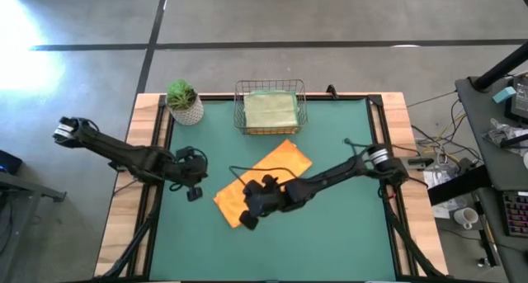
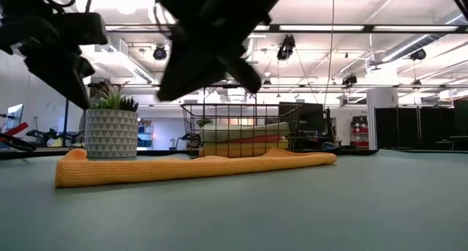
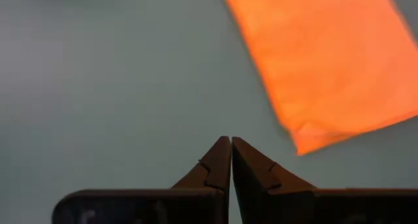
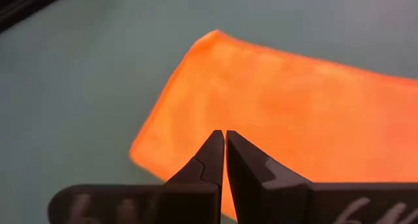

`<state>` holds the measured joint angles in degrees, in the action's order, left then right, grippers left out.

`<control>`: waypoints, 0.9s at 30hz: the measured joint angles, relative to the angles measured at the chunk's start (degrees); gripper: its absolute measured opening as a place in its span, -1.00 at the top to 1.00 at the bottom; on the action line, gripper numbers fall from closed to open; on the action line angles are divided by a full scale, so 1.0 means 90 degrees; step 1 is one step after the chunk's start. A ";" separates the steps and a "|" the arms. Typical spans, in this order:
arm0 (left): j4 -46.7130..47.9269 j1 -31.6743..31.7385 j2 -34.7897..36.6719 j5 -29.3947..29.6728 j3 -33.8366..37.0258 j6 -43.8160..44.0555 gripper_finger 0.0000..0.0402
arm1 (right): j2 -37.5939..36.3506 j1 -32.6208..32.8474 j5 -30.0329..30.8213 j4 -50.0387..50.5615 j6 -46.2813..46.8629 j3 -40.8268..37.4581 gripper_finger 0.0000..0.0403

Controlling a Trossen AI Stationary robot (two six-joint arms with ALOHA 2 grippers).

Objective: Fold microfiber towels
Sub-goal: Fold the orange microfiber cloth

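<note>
An orange towel [image 1: 264, 182] lies folded into a long strip, slantwise at the middle of the green table [image 1: 346, 233]. The right gripper [image 1: 247, 221] hangs over its near end, fingers pressed together and empty, well above the cloth. The left gripper [image 1: 195, 194] waits beside the towel's left edge, also closed on nothing, while a pale green towel [image 1: 270, 110] sits in the wire basket [image 1: 239, 110] at the table's far edge.

Bare green table [image 1: 346, 233] is left open to the right of and behind the right gripper [image 1: 247, 221]. The space beneath it is taken by the flat, folded orange microfiber towel [image 1: 276, 172]. Ahead of it, beyond the towel, passage is blocked by the wire mesh basket [image 1: 270, 107] and the small potted green plant [image 1: 183, 101]. Just beside the towel's left edge, the left gripper [image 1: 195, 193] is met.
</note>
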<state>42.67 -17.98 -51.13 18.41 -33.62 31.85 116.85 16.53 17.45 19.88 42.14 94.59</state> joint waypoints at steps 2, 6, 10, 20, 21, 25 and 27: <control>0.0364 0.0000 0.0122 0.0000 0.0006 0.0262 1.00 | 0.0297 0.0012 -0.0134 -0.0014 -0.0045 0.0254 0.96; 0.0662 0.0000 0.0277 -0.0005 0.0029 0.0477 1.00 | 0.0888 0.0039 -0.0230 -0.0034 -0.0147 0.0744 0.96; 0.0656 0.0000 0.0292 -0.0007 0.0034 0.0617 1.00 | 0.1393 0.0039 -0.0441 0.0044 -0.0153 0.1193 0.96; 0.0652 -0.0010 0.0028 -0.0134 0.0050 0.0929 1.00 | 0.1995 0.0158 -0.0651 0.1958 0.0341 0.2372 0.96; 0.0655 -0.0010 -0.0010 -0.0136 0.0051 0.0931 1.00 | 0.1992 0.0206 -0.0652 0.2152 0.0383 0.2395 0.96; 0.0649 -0.0010 -0.0168 -0.0137 0.0053 0.0929 1.00 | 0.1894 0.0463 -0.0818 0.2745 0.0495 0.2399 0.96; 0.0651 -0.0010 -0.0264 -0.0138 0.0055 0.0931 1.00 | 0.1865 0.0642 -0.0918 0.3159 0.0509 0.2399 0.96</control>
<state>48.53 -18.06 -53.50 17.17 -33.12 40.23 133.63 22.31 9.18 48.31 46.72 116.18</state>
